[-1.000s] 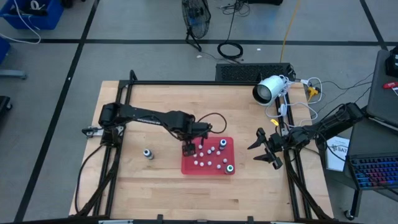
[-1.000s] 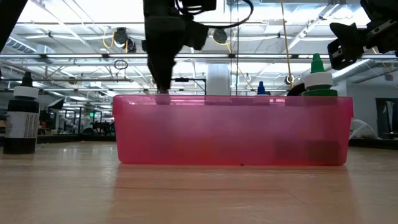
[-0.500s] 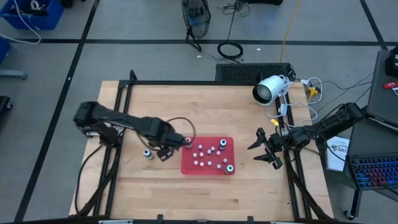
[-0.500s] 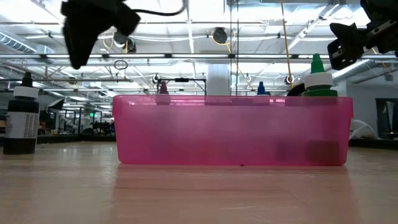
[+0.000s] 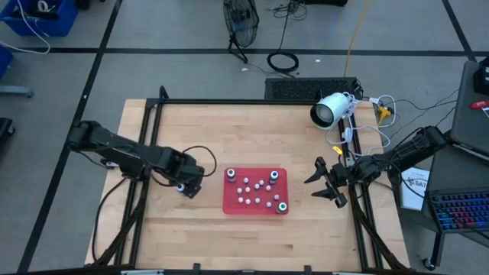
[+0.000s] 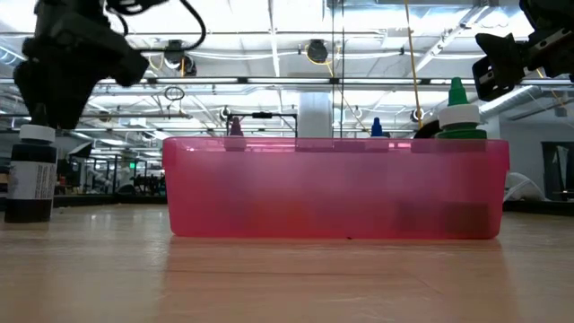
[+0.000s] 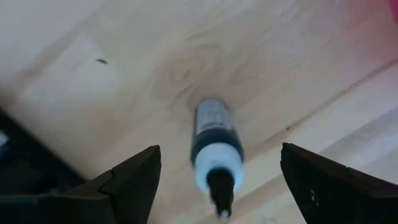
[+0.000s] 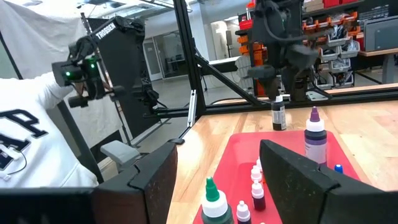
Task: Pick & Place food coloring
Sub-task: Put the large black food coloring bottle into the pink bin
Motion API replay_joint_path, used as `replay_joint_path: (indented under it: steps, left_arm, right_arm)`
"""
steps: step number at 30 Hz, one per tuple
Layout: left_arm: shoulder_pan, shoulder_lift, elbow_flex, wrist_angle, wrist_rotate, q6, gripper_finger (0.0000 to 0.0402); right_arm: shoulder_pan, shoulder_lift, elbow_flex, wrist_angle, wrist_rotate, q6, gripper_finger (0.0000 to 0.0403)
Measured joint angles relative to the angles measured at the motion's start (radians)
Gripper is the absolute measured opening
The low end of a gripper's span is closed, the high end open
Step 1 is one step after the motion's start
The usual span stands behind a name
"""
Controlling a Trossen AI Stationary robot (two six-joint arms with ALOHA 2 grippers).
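A red tray (image 5: pixel 280 177) sits on the wooden table (image 5: pixel 229 130). Beyond the table's far right corner a white camera (image 5: pixel 329 109) points across it, with cables trailing beside. A keyboard (image 5: pixel 461 210) lies off the table's right side. A person's white sleeve (image 8: pixel 28 149) shows beside the table.

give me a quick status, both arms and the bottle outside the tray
Left end effector open, over lone black bottle standing on table, beside red tray. Right end effector open, parked at right edge. Nothing blocking.
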Motion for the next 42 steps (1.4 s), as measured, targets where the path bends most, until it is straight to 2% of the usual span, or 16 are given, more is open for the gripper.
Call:
replay_joint_path:
  steps: [6, 13, 25, 42]
  left_arm:
    - [-0.013, 0.001, -0.076, 0.081, 0.045, -0.002, 0.0331]
    - [-0.063, 0.001, -0.092, 0.086, 0.040, -0.021, 0.0317]
    - [-0.110, 0.002, -0.103, 0.085, -0.030, -0.058, 0.0308]
    - [-0.110, 0.002, -0.103, 0.085, -0.027, -0.065, 0.0244]
  right_arm:
    - [0.000, 0.000, 0.000, 0.000, 0.000, 0.000, 0.0215]
    - [0.000, 0.000, 0.000, 0.000, 0.000, 0.000, 0.0219]
    - [0.000, 0.000, 0.000, 0.000, 0.000, 0.000, 0.0217]
    - [0.000, 0.000, 0.000, 0.000, 0.000, 0.000, 0.0215]
